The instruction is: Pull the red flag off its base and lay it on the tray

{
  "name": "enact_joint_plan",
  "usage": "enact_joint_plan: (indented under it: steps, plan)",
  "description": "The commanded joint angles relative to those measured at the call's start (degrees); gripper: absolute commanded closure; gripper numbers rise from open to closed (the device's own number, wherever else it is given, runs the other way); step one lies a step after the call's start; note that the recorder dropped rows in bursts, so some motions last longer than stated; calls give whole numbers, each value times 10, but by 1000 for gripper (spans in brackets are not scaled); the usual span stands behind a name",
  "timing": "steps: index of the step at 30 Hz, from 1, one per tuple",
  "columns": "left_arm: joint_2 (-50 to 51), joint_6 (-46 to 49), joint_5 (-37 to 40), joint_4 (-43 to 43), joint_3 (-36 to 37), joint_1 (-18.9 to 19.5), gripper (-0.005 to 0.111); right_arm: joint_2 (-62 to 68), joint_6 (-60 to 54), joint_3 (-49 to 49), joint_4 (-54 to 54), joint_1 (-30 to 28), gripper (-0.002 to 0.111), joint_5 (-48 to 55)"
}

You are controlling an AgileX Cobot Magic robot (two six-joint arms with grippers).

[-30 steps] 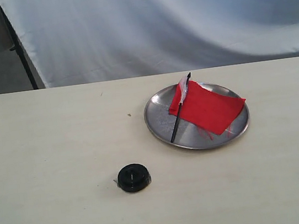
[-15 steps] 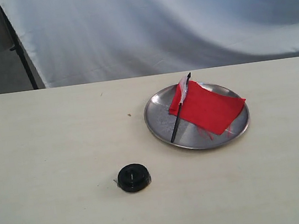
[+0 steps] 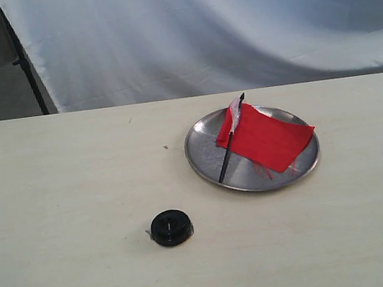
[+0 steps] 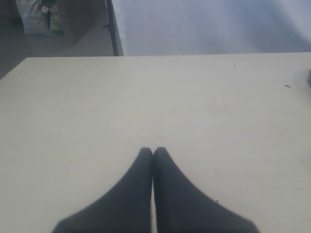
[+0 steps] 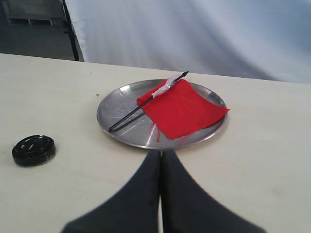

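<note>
Over the cream table (image 4: 146,97), the left gripper (image 4: 153,150) had its two dark fingers pressed together on nothing. Just short of the tray (image 5: 103,116), the right gripper (image 5: 161,152) was likewise closed and empty. On that round silver tray lay the red flag (image 5: 187,110), cloth spread flat, its black stick slanting across the metal. Well apart, on the table, sat the base (image 5: 33,149), round and black

left fingers (image 4: 131,194), smooth matte dark grey, wide bases tapering to rounded tips, right fingers (image 5: 141,194) the same look
</note>
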Motion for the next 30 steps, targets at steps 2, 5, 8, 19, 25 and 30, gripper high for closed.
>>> enact_joint_plan:
  steps: [2, 5, 8, 19, 25, 30]
  plan:
    - [-2, -4, -5, 2, 2, 1, 107, -4, -7, 2, 0, -3, 108, 1]
    - [-2, -4, -5, 2, 2, 1, 107, -4, -7, 2, 0, -3, 108, 1]
    - [-2, -4, -5, 2, 2, 1, 107, -4, -7, 2, 0, -3, 108, 1]
    - [-2, -4, -5, 2, 2, 1, 107, -4, -7, 2, 0, -3, 108, 1]
    - [-2, -4, -5, 2, 2, 1, 107, -4, -7, 2, 0, -3, 108, 1]
    - [-2, -4, -5, 2, 2, 1, 107, -35, -9, 2, 0, -3, 108, 1]
